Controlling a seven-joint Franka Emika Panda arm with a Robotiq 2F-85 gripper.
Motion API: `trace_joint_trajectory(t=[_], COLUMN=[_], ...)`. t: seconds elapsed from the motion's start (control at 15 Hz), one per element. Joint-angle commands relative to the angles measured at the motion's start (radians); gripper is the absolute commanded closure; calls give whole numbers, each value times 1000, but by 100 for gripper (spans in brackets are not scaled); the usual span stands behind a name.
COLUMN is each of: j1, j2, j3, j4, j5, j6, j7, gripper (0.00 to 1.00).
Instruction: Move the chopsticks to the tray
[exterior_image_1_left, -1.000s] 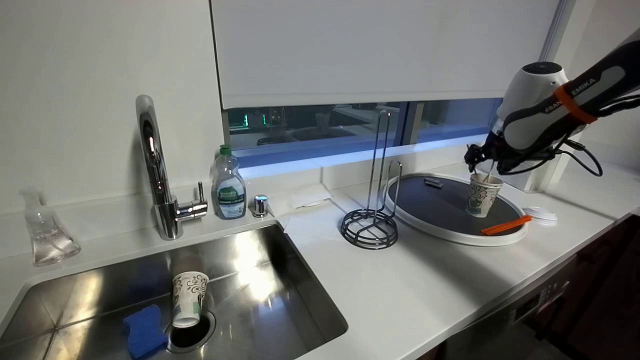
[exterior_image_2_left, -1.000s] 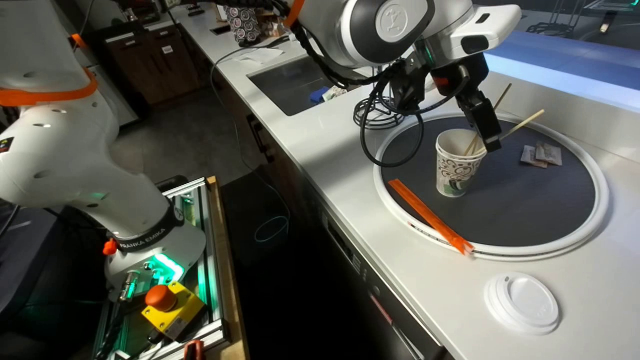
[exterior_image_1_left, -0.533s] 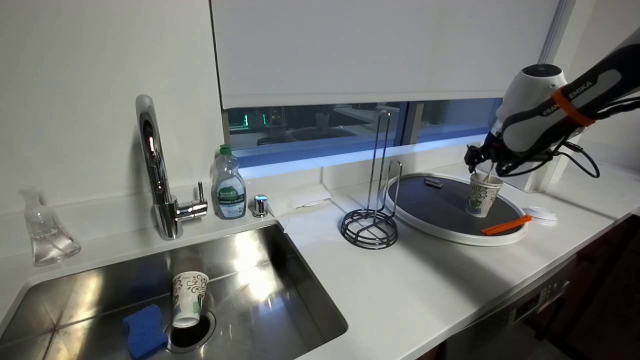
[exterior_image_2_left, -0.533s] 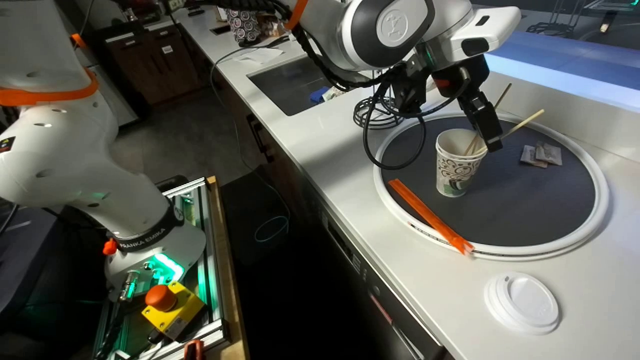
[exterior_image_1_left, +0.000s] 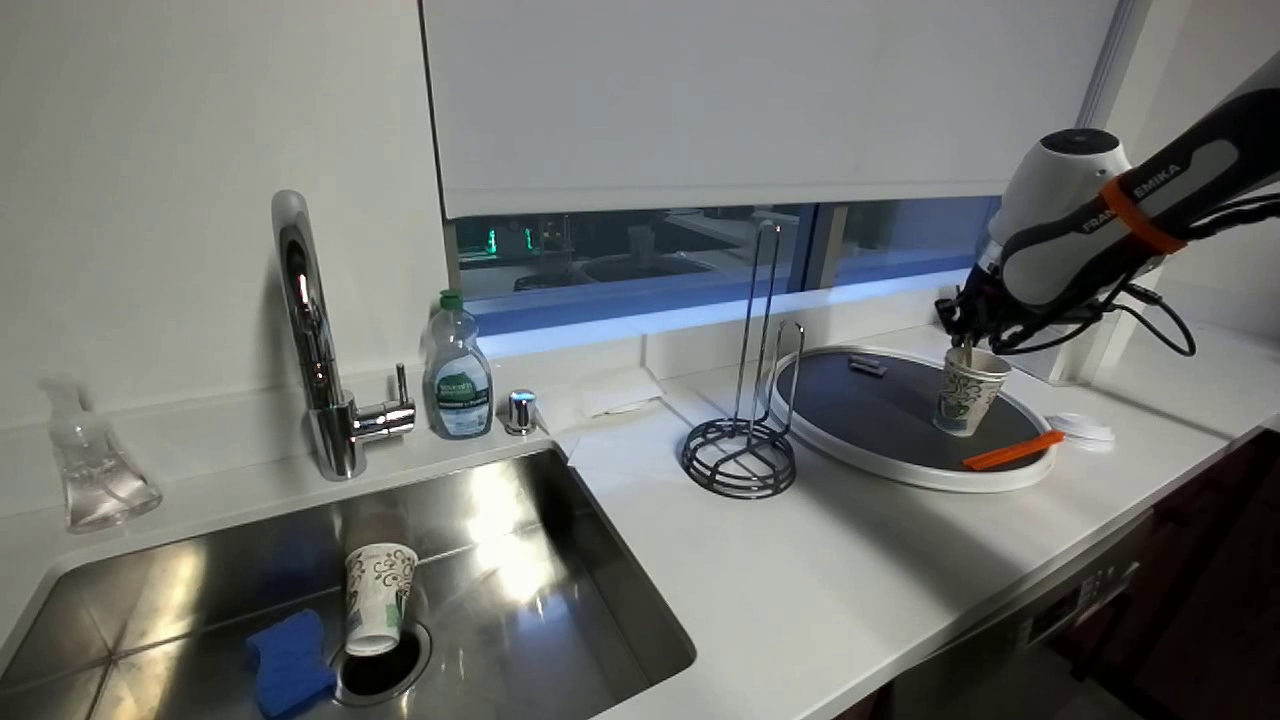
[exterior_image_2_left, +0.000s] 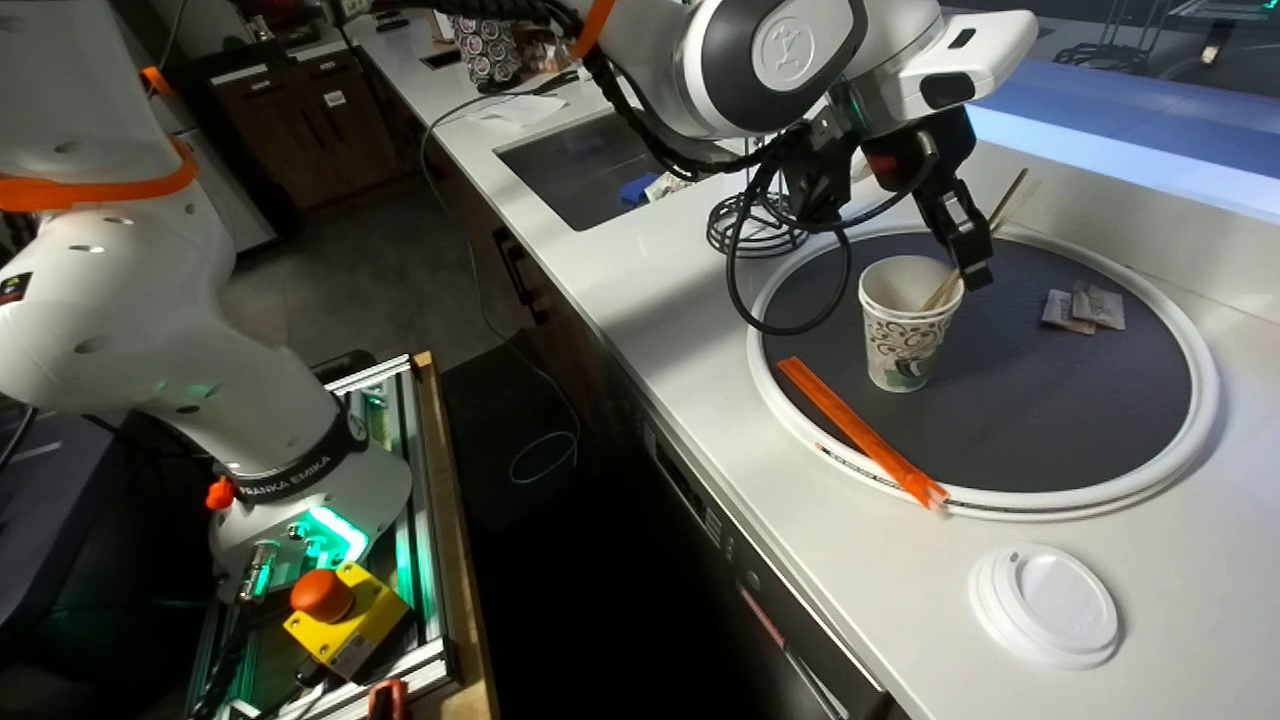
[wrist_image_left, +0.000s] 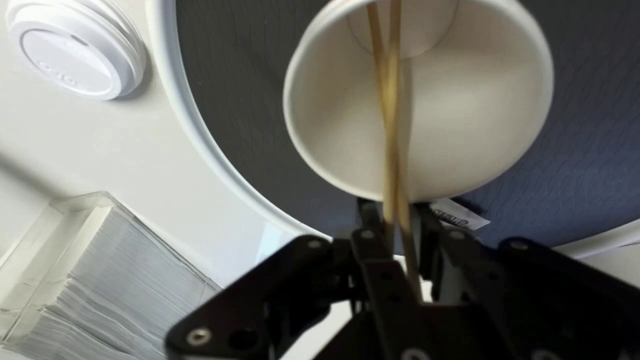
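Note:
Two thin wooden chopsticks (wrist_image_left: 391, 110) lean inside a pale patterned paper cup (exterior_image_2_left: 897, 350). The cup stands upright on the tray (exterior_image_2_left: 1080, 420), a large round dark grey dish with a white rim. My gripper (wrist_image_left: 397, 212) is just past the cup's edge in the wrist view, its fingers drawn in on both sides of the sticks with hardly any gap left. The sticks lie almost together there and cross. In an exterior view the near finger covers their middle, and their upper ends (exterior_image_2_left: 1010, 195) show behind it. Their lower ends are still in the cup.
An orange wrapper (exterior_image_2_left: 860, 430) lies across the tray's rim, and sugar packets (exterior_image_2_left: 1083, 308) lie behind the cup. Stacked white lids (exterior_image_2_left: 1045, 605) sit beside the tray. A black wire stand (exterior_image_1_left: 740, 460) rises between tray and sink (exterior_image_1_left: 560, 600). Napkins (wrist_image_left: 115, 280) show in the wrist view.
The gripper's fingers have closed in. The spread-out chopstick has swung against the other one and looks blurred. The cup has shifted slightly, toward the left in an exterior view.

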Motion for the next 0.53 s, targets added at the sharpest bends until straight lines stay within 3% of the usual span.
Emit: trace_joint_trajectory(t=[0.0,0.47], j1=[18,20], j2=[7,-1], j3=[-18,-19], j4=[-9,-7], j5=[17,17], j6=[30,33], j7=[3,3], gripper=[100,98])
